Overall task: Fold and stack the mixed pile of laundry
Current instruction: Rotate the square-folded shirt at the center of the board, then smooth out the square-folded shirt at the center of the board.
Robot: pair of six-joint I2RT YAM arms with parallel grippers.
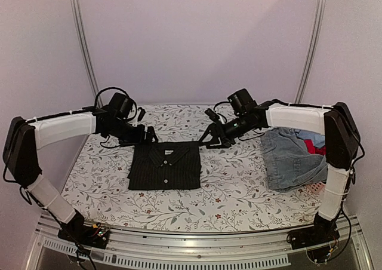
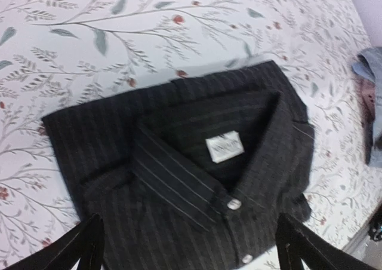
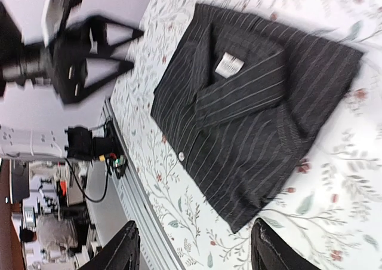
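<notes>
The black pinstriped shirt (image 1: 165,166) lies folded flat in a rectangle mid-table, collar toward the back. It fills the left wrist view (image 2: 185,186) and shows in the right wrist view (image 3: 250,109). My left gripper (image 1: 149,135) hovers open and empty just above the shirt's far left corner. My right gripper (image 1: 210,140) is open and empty just above its far right corner. The faded light-blue denim (image 1: 290,157) lies heaped at the right, with the red garment (image 1: 311,146) partly showing behind it. The pale blue garment partly shows beside the red one.
A pink slatted basket (image 1: 315,189) peeks out under the denim at the table's right edge. The floral tablecloth (image 1: 95,180) covers the table. A metal rail (image 1: 197,246) runs along the near edge, with the arm bases at both corners.
</notes>
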